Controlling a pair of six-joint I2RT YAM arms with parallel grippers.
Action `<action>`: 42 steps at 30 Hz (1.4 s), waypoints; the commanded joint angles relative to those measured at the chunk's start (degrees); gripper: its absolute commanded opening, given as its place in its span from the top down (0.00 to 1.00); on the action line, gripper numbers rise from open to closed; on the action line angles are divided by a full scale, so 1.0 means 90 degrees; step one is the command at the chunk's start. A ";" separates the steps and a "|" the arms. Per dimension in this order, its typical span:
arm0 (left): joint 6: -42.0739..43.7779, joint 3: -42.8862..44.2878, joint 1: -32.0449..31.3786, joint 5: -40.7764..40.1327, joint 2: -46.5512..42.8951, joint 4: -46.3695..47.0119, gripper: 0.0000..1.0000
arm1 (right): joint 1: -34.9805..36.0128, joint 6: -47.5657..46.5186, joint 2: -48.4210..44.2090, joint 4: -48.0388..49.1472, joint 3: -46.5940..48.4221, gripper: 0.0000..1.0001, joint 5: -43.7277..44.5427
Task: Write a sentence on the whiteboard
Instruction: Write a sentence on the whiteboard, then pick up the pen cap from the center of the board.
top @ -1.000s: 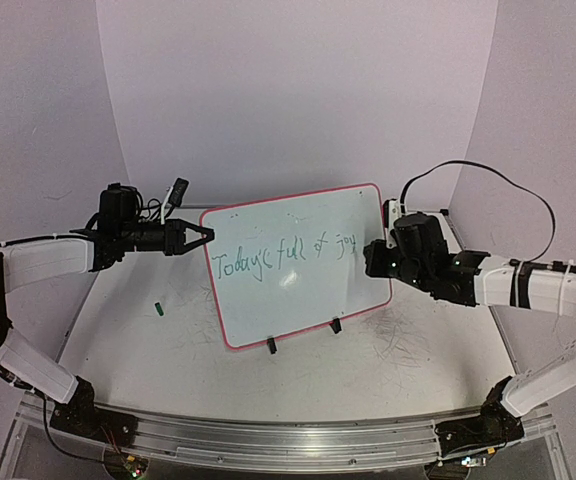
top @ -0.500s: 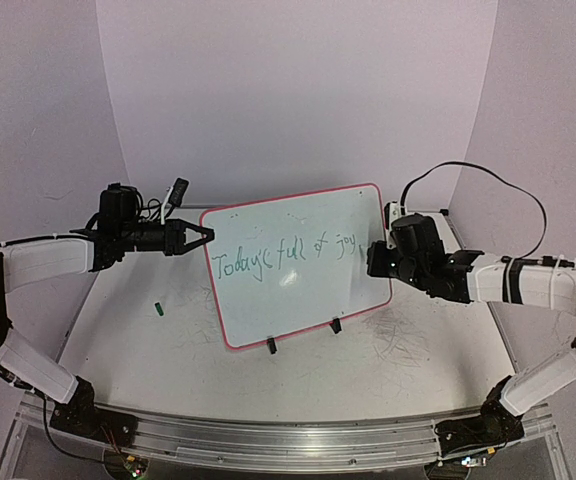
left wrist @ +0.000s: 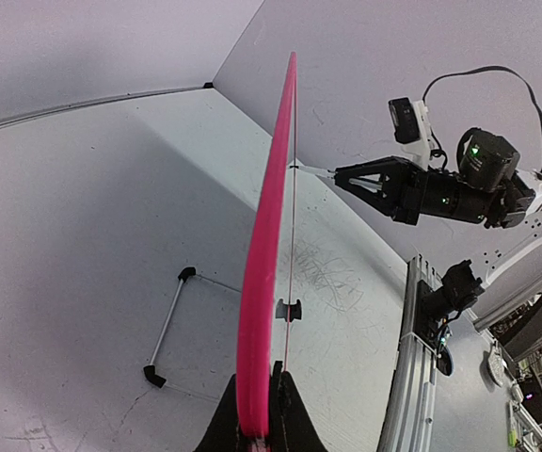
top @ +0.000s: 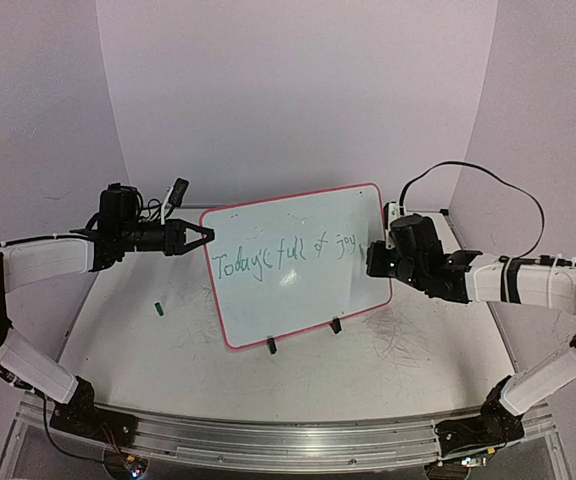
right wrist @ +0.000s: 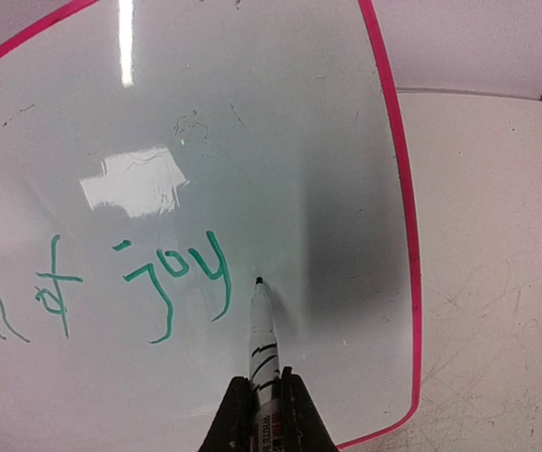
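A small dark green item (top: pixel 156 309) lies on the left part of the white table (top: pixel 168 355), dark scribble marks (top: pixel 408 345) mar its right part, and a metal rail (top: pixel 288 432) runs along its near edge.

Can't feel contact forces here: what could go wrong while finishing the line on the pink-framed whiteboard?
1. The left gripper clamps the pink-framed whiteboard only at its left edge, while the white marker pen in the right gripper works near the right edge; pushing could twist or tip the board.
2. Some white space remains after the green word joy, but an overlong final stroke may hit the frame.
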 commanded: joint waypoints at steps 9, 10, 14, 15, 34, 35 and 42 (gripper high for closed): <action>0.0644 0.0066 -0.0164 -0.0677 0.0011 -0.0447 1.00 | -0.0023 0.0113 -0.0707 -0.0036 -0.0003 1.00 0.0032; 0.0634 0.0064 -0.0164 -0.0731 -0.0003 -0.0453 0.98 | -0.0023 0.0145 -0.0892 -0.0158 -0.0062 1.00 0.0032; 0.0626 0.0051 -0.0154 -0.0951 -0.0106 -0.0488 0.85 | -0.0028 0.0101 -0.1804 -0.0448 -0.0398 1.00 -0.0006; 0.0623 0.0045 -0.0154 -0.1034 -0.0142 -0.0496 0.80 | -0.0025 0.0047 -0.1938 -0.0536 -0.0442 1.00 0.0003; -0.2875 -0.0493 0.0080 -0.4805 -0.2561 -0.3044 0.23 | -0.0020 -0.1432 -0.1701 -0.0065 0.0059 1.00 -0.0923; -0.3177 -0.0375 0.0128 -0.5055 -0.2418 -0.3486 0.24 | -0.0022 -0.1476 -0.1662 -0.0065 0.0084 1.00 -0.0998; -0.3038 0.0210 0.0364 -0.5267 -0.0619 -0.5050 0.45 | -0.0022 -0.1490 -0.1723 0.0026 -0.0057 1.00 -0.1241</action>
